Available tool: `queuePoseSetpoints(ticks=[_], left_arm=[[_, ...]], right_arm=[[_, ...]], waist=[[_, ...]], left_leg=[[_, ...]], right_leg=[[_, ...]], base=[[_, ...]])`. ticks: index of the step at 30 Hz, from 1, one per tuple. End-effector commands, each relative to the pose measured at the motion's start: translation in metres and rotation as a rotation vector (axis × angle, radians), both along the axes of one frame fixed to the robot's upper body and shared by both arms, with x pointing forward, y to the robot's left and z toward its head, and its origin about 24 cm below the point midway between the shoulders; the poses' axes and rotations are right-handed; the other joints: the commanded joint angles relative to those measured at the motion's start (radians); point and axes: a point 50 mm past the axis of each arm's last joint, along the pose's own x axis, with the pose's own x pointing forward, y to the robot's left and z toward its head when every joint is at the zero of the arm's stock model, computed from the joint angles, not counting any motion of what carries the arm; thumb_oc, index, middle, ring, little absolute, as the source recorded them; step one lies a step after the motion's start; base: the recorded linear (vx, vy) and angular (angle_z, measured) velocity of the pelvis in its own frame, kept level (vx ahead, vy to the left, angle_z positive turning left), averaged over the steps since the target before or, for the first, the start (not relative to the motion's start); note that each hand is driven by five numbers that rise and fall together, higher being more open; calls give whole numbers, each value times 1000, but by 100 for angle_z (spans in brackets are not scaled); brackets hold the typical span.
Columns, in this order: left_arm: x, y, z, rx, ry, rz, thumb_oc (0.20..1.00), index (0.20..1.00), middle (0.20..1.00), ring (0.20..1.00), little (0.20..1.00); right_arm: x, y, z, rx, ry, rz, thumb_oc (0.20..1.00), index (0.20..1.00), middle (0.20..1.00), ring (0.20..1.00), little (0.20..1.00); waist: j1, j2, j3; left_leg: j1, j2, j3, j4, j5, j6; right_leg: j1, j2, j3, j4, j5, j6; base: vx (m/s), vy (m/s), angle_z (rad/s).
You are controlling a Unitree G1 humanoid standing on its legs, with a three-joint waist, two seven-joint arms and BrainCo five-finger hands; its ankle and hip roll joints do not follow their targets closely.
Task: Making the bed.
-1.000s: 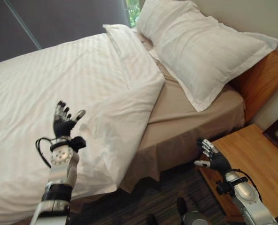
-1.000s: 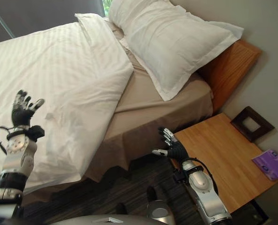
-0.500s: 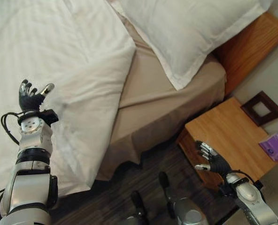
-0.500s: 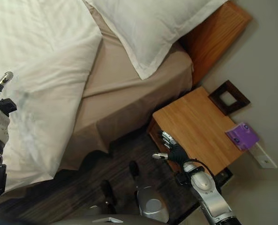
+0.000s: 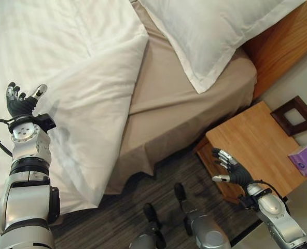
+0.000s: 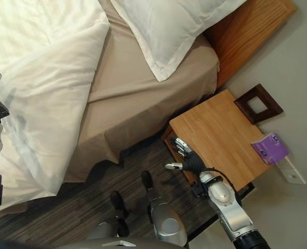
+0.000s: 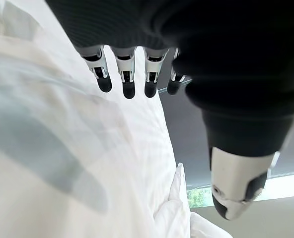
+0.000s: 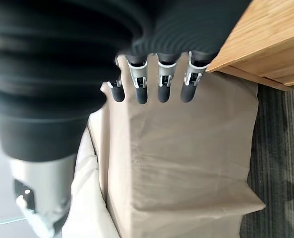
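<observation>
The white duvet (image 5: 65, 78) lies rumpled across the bed, its folded-back edge leaving the tan sheet (image 5: 190, 114) bare below the big white pillow (image 5: 215, 31). The left hand (image 5: 19, 101) hovers just above the duvet's near part, fingers spread and relaxed, holding nothing. Well apart, the right hand (image 5: 230, 168) hangs by the front edge of the wooden nightstand (image 5: 252, 145), fingers loosely splayed and empty. A purple box (image 5: 304, 158) and a dark frame (image 5: 296, 115) sit beyond it.
</observation>
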Motion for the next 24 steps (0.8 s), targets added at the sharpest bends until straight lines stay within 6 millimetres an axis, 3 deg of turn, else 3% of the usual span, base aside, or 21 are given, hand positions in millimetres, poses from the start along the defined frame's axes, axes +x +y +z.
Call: queuePoseSetpoints(ticks=[1,9,13,24], left_arm=[[4,-7,23,65,-111,24,1000,1000,1000,1000,1000],[1,-6,30,196,-60,49,1000,1000,1000,1000,1000],[4,-11,18,168,-38,33,1000,1000,1000,1000,1000],[9,-24,-21,106,75,59,1000,1000,1000,1000,1000]], right_arm=[[0,-7,11,33,-83,-46,1000,1000,1000,1000,1000],[-1,-8,9,21,-76,-48,1000,1000,1000,1000,1000],[-2,-8,8,15,-72,-40,1000,1000,1000,1000,1000],[0,-9,9,5,-79,-56,1000,1000,1000,1000,1000]], waist=[[25,8,-20],[39,22,-18],[42,28,-17],[39,6,10]], left_leg=[[20,-31,4,12,-21,7],[37,-40,-13,12,-29,12],[49,-44,-22,12,-33,13],[31,-41,-27,12,-28,13]], right_leg=[[40,16,-14,14,-101,65],[63,11,-16,14,-112,64],[76,10,-21,14,-118,61],[57,16,-17,14,-111,57]], base=[[0,0,0],[3,4,1],[17,27,5],[8,0,-1]])
